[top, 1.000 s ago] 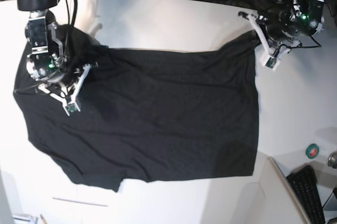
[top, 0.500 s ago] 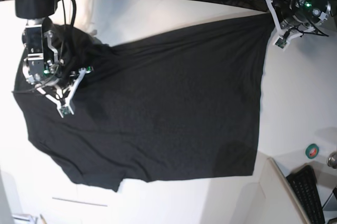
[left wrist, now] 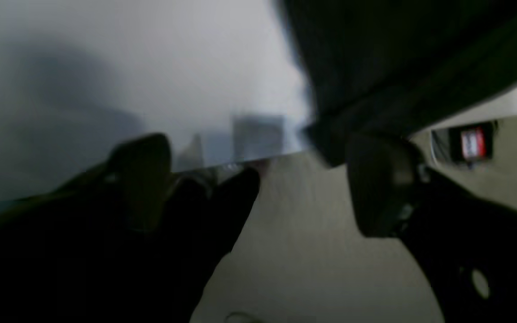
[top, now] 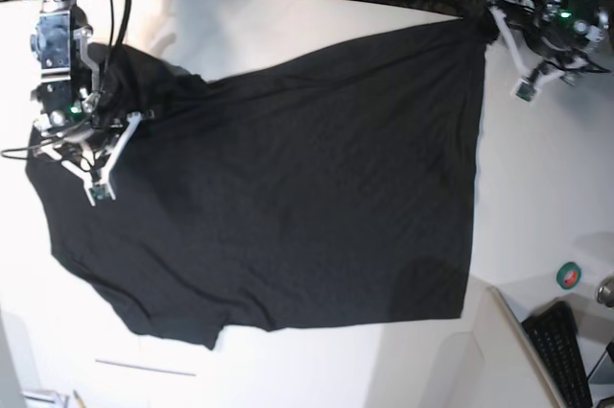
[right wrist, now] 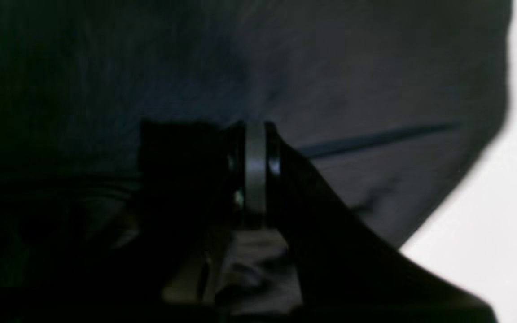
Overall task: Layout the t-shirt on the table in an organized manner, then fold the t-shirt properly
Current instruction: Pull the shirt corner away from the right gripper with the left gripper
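While the left gripper (top: 523, 51) hangs at the table's far right corner, its fingers (left wrist: 379, 179) stand apart with nothing between them, and the shirt's corner sits just beside one finger in the left wrist view, though blur hides whether they touch. Over on the other side, the right gripper (top: 104, 154) has its fingers (right wrist: 255, 170) pressed together, low over the cloth near the shirt's far left end; whether any cloth is pinched there, I cannot tell. Out from both, the shirt (top: 288, 197) lies spread black and wide across the white table (top: 537, 197), plain side up, stretched toward that far right corner and bunched at the far left. Off to the right, a green tape roll (top: 569, 275) and a keyboard (top: 561, 346) sit by the near edge.
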### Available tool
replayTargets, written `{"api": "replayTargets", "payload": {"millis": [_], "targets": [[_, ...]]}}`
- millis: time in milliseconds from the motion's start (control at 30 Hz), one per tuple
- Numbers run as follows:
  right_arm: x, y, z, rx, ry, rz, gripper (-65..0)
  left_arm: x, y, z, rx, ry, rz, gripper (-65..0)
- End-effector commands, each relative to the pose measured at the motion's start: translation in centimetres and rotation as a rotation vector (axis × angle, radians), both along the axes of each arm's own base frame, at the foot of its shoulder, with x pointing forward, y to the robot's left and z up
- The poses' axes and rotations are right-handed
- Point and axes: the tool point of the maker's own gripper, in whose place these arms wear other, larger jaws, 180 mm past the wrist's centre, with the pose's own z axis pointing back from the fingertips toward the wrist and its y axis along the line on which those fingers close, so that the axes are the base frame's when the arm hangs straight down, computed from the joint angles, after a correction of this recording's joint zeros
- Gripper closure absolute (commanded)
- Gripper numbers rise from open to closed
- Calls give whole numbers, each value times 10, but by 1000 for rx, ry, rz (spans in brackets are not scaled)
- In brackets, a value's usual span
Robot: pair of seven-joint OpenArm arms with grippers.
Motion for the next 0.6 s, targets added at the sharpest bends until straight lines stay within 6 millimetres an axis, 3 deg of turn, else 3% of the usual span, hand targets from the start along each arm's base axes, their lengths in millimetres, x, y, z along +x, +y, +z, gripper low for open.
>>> {"api": "replayTargets", "payload": {"millis": [0, 100, 167, 233, 333, 500, 567], "targets": [[2, -9, 10, -11, -34, -19, 0, 13, 8, 22, 23, -67, 2, -591], [-6, -34, 13, -38, -41, -85, 0, 34, 6, 48, -88, -176, 36, -528], [-13, -49, 10, -45, -23, -133, 0, 57, -2, 49, -183, -220, 51, -449], [-24, -62, 2, -49, 21, -176, 0, 67, -4, 29, -233, -170, 88, -309], [-32, -69, -9, -44, 68, -203, 0, 86, -32, -12, -312, -77, 79, 0], [-37, -70, -31, -24, 136, -225, 0, 112, -70, -45, -369, -3, 82, 0], [-33, -82, -36, -34, 162, -239, 0, 129, -81, -50, -375, -4, 91, 0]]}}
